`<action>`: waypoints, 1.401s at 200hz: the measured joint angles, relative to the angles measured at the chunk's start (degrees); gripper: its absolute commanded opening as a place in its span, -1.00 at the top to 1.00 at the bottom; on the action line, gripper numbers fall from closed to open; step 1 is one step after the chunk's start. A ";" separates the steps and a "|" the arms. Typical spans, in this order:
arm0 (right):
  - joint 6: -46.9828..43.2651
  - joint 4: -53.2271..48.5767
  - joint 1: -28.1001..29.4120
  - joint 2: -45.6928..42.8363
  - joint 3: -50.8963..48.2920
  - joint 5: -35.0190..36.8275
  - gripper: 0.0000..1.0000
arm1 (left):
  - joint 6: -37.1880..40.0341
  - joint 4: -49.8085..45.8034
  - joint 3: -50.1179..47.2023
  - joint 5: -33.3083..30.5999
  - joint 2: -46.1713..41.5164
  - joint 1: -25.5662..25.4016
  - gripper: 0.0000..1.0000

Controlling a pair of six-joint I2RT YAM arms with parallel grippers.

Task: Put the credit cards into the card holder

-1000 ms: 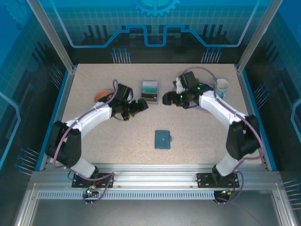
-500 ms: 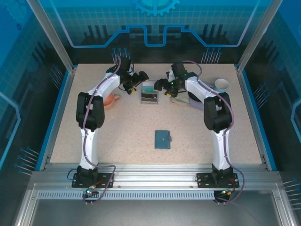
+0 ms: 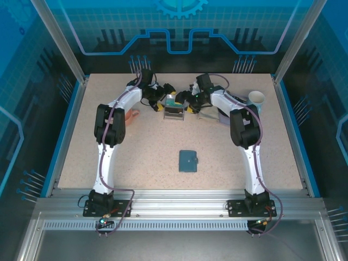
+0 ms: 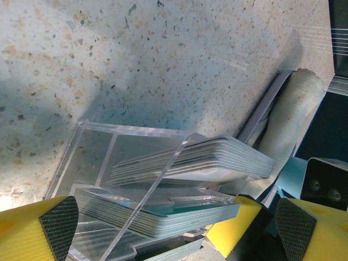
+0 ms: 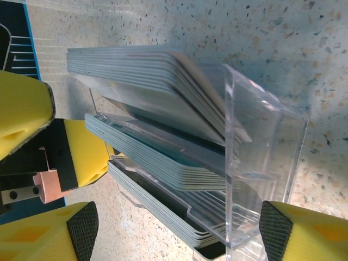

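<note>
Cards [image 4: 190, 157]: stacked in tiers inside a clear rack [image 3: 174, 107] at the far middle of the surface [image 3: 119, 157]. Their edges are pale grey, and one teal face shows in the lower stack.
Holder [image 3: 188, 161]: slate-blue, closed and lying flat near the middle of the surface. It is well apart from the rack and nearer the arm bases.
Left end effector [image 4: 176, 225]: jaws wide and holding nothing, at the rack's left side with the lower stack between its pads [image 4: 58, 220].
Right end effector [image 5: 179, 231]: jaws wide and empty, at the rack's right side, facing the left one.
Cards, handling: probably light, stiff, thin and slick. They are packed tight, so one card likely has to slide off the top, and neighbours may come along with it.
Cards, grip: best taken by an edge that juts past the rack's open side, pinched across the flat faces.
Rack, handling: hard plastic that looks light, so it may skid if pushed. One arm could brace it.
Holder, handling: soft and folding. It likely needs opening and pinning down before a card goes in.
Surface: speckled beige and matte. A white cup [image 3: 256, 99] stands far right, an orange thing [image 3: 130, 115] sits by the left arm, and a pale cloth [image 4: 288, 119] lies just beside the rack.
Room: a blue-lit enclosure with metal frame posts [image 3: 60, 41] and patterned clear panels [image 3: 179, 27].
</note>
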 measured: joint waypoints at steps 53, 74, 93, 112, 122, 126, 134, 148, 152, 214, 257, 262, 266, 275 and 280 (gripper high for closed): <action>-0.02 5.42 -0.35 -5.33 -11.43 -1.60 -0.56 | 1.84 1.60 -0.94 3.52 0.44 -0.72 -0.87; 0.17 6.93 -0.17 -10.08 -18.43 -1.77 -0.56 | 2.12 4.66 -6.54 4.39 -1.75 -1.90 -0.86; 0.57 8.57 0.26 -14.88 -25.16 -1.73 -0.56 | 2.14 6.99 -12.70 4.70 -4.96 -3.08 -0.87; 1.01 9.88 1.18 -19.71 -31.65 -0.87 -0.56 | 2.40 8.63 -19.06 4.70 -8.87 -4.48 -0.86; 1.27 10.43 1.95 -22.32 -35.06 -0.44 -0.57 | 2.67 9.20 -22.16 4.70 -10.86 -5.20 -0.86; 1.29 10.62 2.23 -23.12 -36.22 -0.37 -0.57 | 2.89 9.40 -23.34 4.70 -11.58 -5.49 -0.86; 1.49 11.23 2.89 -24.94 -38.71 -0.20 -0.57 | 3.04 10.05 -25.66 4.68 -13.03 -5.97 -0.86; 1.81 12.24 4.17 -27.82 -42.69 -0.04 -0.56 | 3.15 11.08 -29.18 4.74 -15.28 -6.67 -0.86; 1.90 12.52 4.52 -28.48 -43.58 -0.02 -0.56 | 3.26 11.37 -30.16 4.72 -15.82 -6.86 -0.86; -0.46 11.26 7.21 -37.38 -49.44 3.61 -0.59 | 5.68 9.18 -35.36 0.96 -21.31 -8.83 -0.91; -9.07 1.70 3.72 -40.19 -41.20 10.43 -0.62 | 5.86 6.51 -41.42 -6.73 -33.46 -8.96 -0.96; -9.88 0.94 3.21 -39.58 -39.60 10.86 -0.62 | 5.55 6.95 -42.91 -7.19 -35.34 -8.98 -0.95; -10.58 0.17 2.84 -38.93 -38.14 11.19 -0.63 | 5.05 7.48 -44.33 -7.58 -36.92 -8.98 -0.94; -12.26 -1.07 2.14 -36.79 -34.58 11.58 -0.63 | 4.20 8.37 -47.32 -7.89 -39.93 -9.18 -0.93; -13.14 -2.10 1.92 -35.21 -32.28 11.69 -0.63 | 3.39 8.96 -49.00 -8.11 -41.38 -9.33 -0.92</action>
